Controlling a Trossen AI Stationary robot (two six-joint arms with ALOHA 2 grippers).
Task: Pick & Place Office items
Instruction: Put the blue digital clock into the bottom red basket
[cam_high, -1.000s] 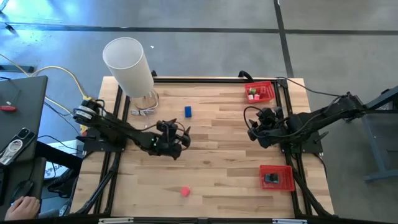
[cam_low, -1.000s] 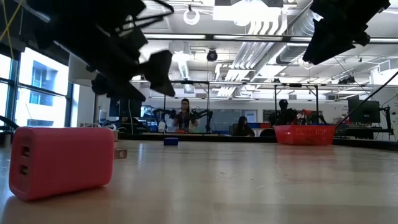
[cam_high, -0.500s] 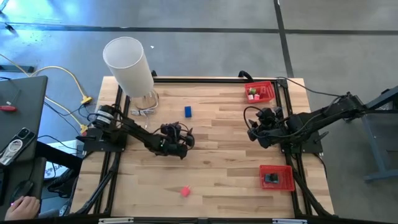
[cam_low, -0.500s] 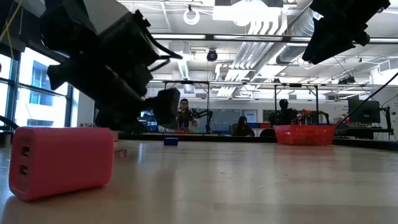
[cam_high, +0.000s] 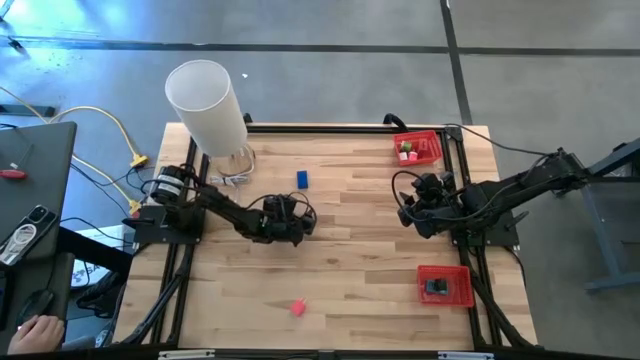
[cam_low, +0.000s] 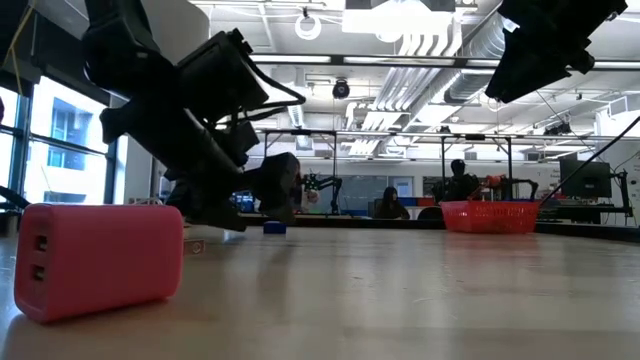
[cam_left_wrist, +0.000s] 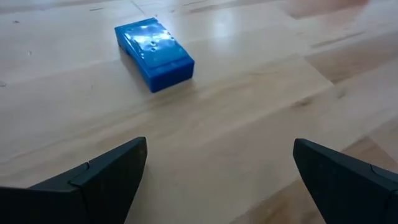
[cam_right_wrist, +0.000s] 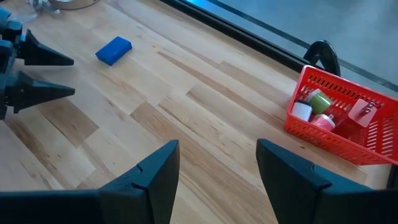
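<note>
Hovering near blue block (cam_left_wrist: 154, 54), left gripper (cam_left_wrist: 214, 165) fingers spread, right gripper (cam_right_wrist: 214, 163) fingers parted, no legible writing

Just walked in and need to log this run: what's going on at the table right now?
The left pincer is open and low over the table, facing the blue block, which lies untouched just ahead of it. The right pincer is open too, held over the table's right side with nothing in it. A pink block lies loose near the front edge. The far red tray already holds a few small pieces, and the near red tray holds a dark one.
</note>
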